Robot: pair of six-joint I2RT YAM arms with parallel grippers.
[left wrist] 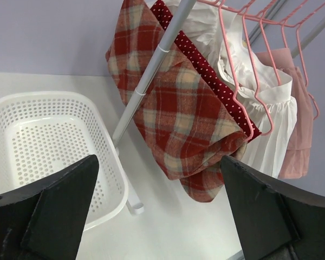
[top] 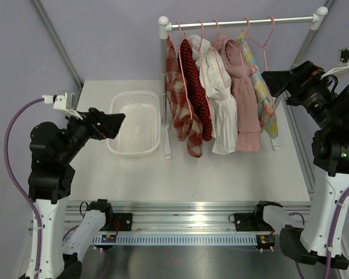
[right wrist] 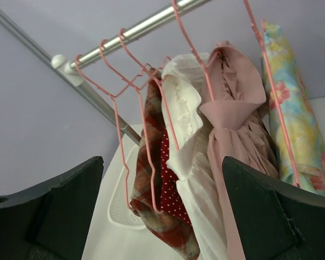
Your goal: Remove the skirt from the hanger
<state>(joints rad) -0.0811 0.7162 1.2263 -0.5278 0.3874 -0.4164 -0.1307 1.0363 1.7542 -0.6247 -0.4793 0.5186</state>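
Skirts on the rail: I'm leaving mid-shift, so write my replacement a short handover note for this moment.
Left tool: open, holding nothing, near the white basket, facing the plaid skirt.
Right tool: open, holding nothing, beside the floral garment.
Five garments hang on pink hangers on the rail; the hanger at the right end holds the floral garment.
Done: nothing is off yet.
Left: grip a skirt and pull it off its hanger.

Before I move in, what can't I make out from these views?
- Top view: garment shapes, lost in overlapping folds from plaid garment to floral garment.
- Left wrist: floral garment, not in frame.
- Right wrist: basket, mostly behind the plaid garment.
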